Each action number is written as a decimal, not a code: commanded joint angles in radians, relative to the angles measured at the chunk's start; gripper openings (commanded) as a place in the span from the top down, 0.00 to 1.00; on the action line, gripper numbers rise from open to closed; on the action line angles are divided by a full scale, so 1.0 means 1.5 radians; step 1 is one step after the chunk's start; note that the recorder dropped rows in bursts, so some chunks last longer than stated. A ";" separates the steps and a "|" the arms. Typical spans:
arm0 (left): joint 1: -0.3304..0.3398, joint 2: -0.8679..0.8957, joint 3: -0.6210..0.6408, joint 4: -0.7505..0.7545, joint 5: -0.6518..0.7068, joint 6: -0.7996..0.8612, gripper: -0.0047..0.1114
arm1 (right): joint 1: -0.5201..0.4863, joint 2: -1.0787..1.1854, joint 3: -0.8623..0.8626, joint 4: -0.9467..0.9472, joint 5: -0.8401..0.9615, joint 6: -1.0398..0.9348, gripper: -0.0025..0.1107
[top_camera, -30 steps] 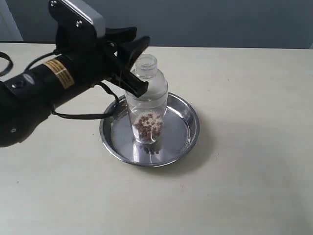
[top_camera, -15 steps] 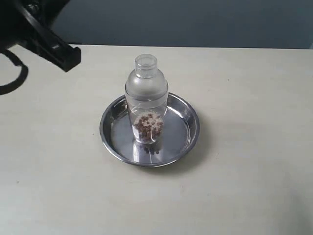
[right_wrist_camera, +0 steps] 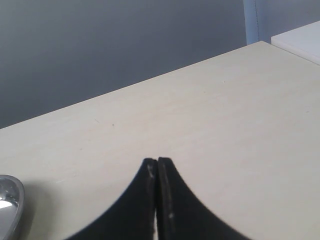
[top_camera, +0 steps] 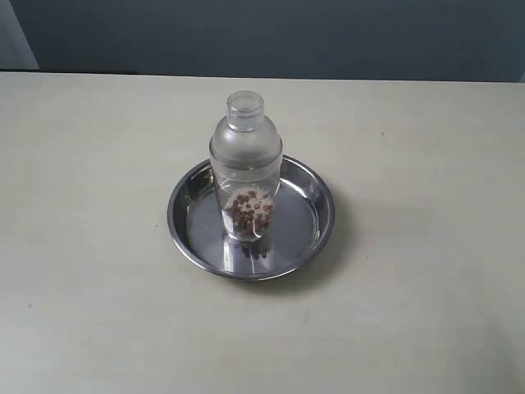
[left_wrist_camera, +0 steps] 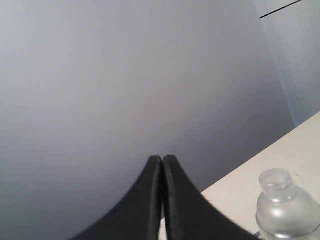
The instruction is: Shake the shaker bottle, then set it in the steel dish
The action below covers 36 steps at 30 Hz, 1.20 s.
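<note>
I see a cream tabletop (top_camera: 426,312) filling most of my exterior view, softly lit. Behind its far edge stands a dark blue-grey wall (top_camera: 328,37), with a paler panel (top_camera: 15,37) at the left corner.

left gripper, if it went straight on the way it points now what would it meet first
Likely only the grey wall: the left gripper, shut, aims above the table. The shaker bottle sits off that line. Depth unclear.
</note>
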 commanded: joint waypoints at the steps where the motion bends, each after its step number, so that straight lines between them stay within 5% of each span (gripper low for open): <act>1: 0.039 -0.104 0.087 -0.010 0.019 -0.020 0.95 | 0.001 -0.003 0.001 -0.004 -0.004 -0.002 0.98; 14: 0.142 -0.309 0.285 -0.093 0.085 -0.091 0.95 | 0.001 -0.003 0.001 -0.004 -0.004 -0.002 0.98; 36: 0.147 -0.309 0.298 -0.059 0.209 -0.178 0.95 | 0.001 -0.003 0.001 -0.004 -0.005 -0.002 0.98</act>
